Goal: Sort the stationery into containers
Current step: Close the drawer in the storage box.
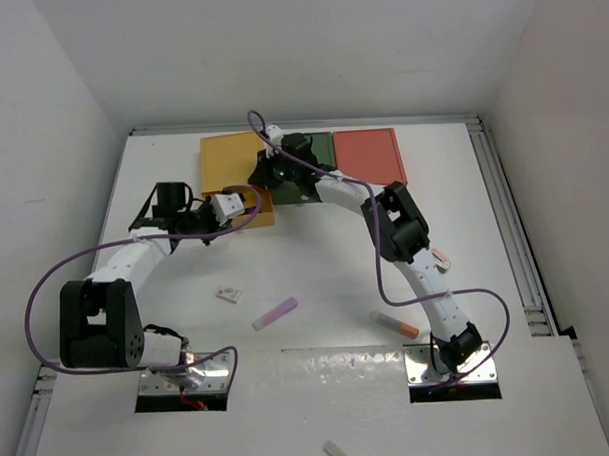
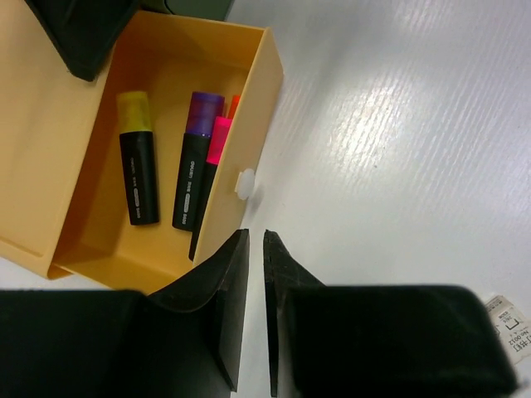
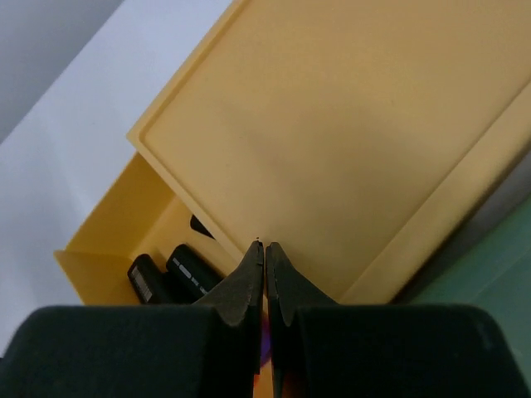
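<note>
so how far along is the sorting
Done: several markers lie in the open yellow drawer. In hand: nothing; the left claw sits empty by its knob, the right claw shut above the box. Left: the lilac stick, orange-tipped tube and three small pieces on the table.

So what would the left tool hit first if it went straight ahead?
Probably the front wall of the open yellow drawer, near its white knob, just ahead of the left tool; depth is hard to judge.
</note>
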Tool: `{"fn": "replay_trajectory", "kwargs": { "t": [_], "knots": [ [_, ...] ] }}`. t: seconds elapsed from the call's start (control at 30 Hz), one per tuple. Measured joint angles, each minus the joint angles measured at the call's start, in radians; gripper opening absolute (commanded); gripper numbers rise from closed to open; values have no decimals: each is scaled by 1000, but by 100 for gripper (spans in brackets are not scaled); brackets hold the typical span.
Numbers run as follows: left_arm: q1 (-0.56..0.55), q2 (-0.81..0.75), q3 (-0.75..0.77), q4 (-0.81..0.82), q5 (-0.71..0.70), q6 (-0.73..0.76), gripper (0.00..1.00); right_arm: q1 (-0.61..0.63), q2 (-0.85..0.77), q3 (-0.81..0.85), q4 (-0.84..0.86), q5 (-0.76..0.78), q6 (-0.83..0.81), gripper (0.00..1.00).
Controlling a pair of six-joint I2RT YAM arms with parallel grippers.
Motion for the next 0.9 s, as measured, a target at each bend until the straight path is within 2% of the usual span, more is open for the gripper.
{"fn": "replay_trajectory", "kwargs": {
  "t": [0.5, 0.9],
  "knots": [
    [6, -28, -34, -13, 0, 6, 21, 12, 12, 58, -126, 36, -86, 0],
    [-2, 19, -54, -92, -26, 206, 20, 19, -2, 59, -183, 32, -49, 0]
  ]
}}
